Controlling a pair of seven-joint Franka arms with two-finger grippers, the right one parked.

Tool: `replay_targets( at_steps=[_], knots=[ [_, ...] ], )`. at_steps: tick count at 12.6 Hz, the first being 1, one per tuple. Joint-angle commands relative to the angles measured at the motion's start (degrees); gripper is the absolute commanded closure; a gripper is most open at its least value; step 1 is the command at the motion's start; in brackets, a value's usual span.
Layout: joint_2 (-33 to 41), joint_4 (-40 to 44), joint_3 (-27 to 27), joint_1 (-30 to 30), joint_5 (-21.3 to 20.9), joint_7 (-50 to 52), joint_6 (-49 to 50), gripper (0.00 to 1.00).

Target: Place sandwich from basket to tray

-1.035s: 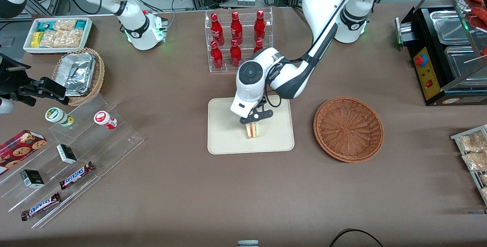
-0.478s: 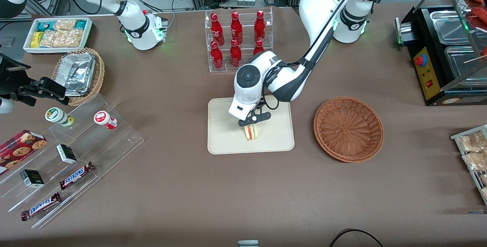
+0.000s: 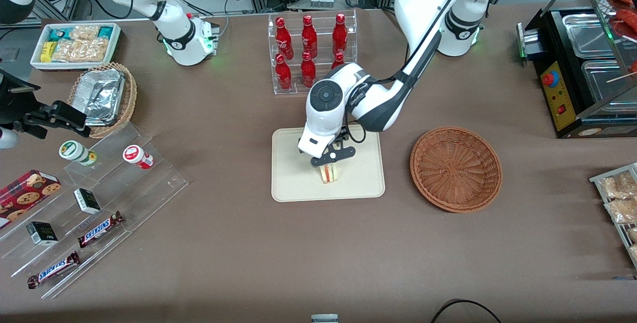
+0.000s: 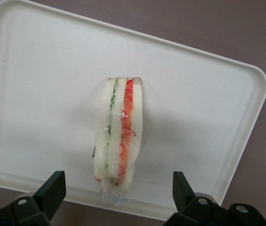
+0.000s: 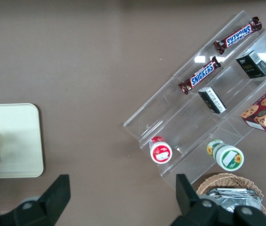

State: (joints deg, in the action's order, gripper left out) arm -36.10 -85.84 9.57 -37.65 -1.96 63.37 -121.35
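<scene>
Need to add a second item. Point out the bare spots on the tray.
The tray is bare toward the parked arm's end and along its rim nearest the basket. The middle is crowded: the sandwich stands there with the open claw just above it.

The sandwich [image 4: 118, 141] wears thin, glossy clear film, seemingly plastic. The tray [image 4: 39, 94] looks smooth, matt cream plastic. The basket [image 3: 456, 168] is rough woven wicker. The surface [image 3: 298, 253] is matt brown cloth.

The gripper [image 3: 332, 158], black and matt, hangs over the sandwich with jaws spread.
</scene>
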Motion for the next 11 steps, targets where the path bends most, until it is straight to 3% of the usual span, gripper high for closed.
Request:
replay_targets(
  at_steps=[1,4,8,11],
  knots=[
    [2.96,-0.65,-0.17,0.73,-0.94,0.7,4.52,0.0],
    [4.89,-0.38,-1.57,1.17,-5.32,-4.38,9.71,0.0],
    [8.14,-0.82,-2.54,4.85,-5.77,-5.27,14.21,0.0],
    [10.6,-2.31,-3.51,7.66,-5.6,-12.55,17.1,0.0]
  ],
)
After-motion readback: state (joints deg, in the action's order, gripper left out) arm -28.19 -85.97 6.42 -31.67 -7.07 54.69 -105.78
